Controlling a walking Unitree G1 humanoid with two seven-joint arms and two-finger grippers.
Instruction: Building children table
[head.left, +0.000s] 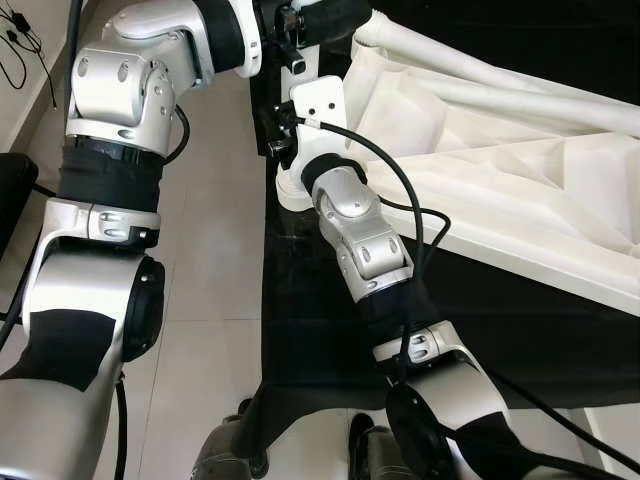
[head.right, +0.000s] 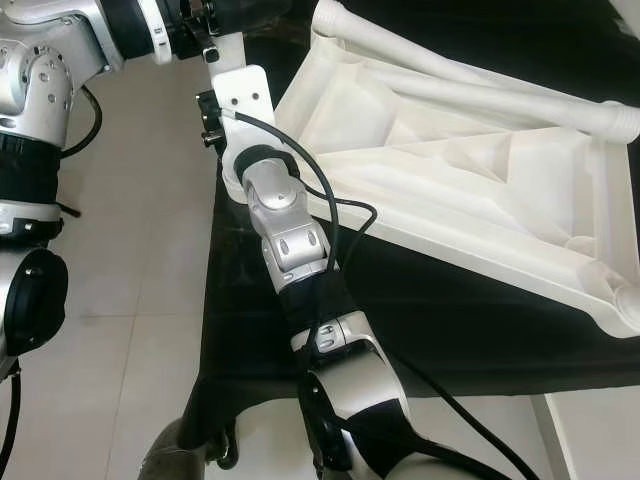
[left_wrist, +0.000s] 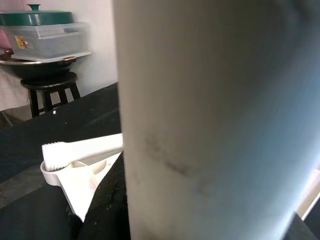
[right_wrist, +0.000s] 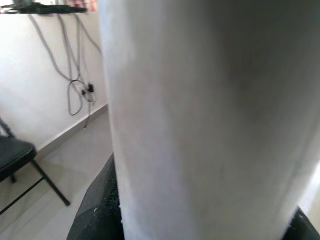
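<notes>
— Status from your end?

— Left silver arm (head.left: 110, 200) first: I see it folded up along the tiled floor (head.left: 210, 260) and reaching across to the near corner of the white plastic children's table top (head.right: 480, 160), which lies upside down on the black cloth (head.right: 450, 310). The left gripper (head.left: 285, 40) is at the upper edge of the head views, by that corner. I cannot tell whether its fingers are parted or closed.

— What does its wrist camera give you?

— A thick white plastic tube, the table leg (left_wrist: 210, 120), right up against the lens. Beside it, the ribbed end of another white leg on the table top's corner, and farther back a dark stool (left_wrist: 50, 90) carrying a clear box with a green lid (left_wrist: 45, 32).

— And the right side?

— The right silver arm (head.right: 295, 250) runs up over the cloth, its white wrist bracket (head.right: 245, 100) just beside the same corner. The right gripper (head.left: 275, 135) sits beyond the bracket, mostly hidden; I cannot tell how its jaws stand either.

— Its wrist view?

— The white leg again (right_wrist: 200, 120), very close. Behind it, a pale wall with hanging grey cables (right_wrist: 75, 75) and part of a black folding chair (right_wrist: 20, 160).
</notes>
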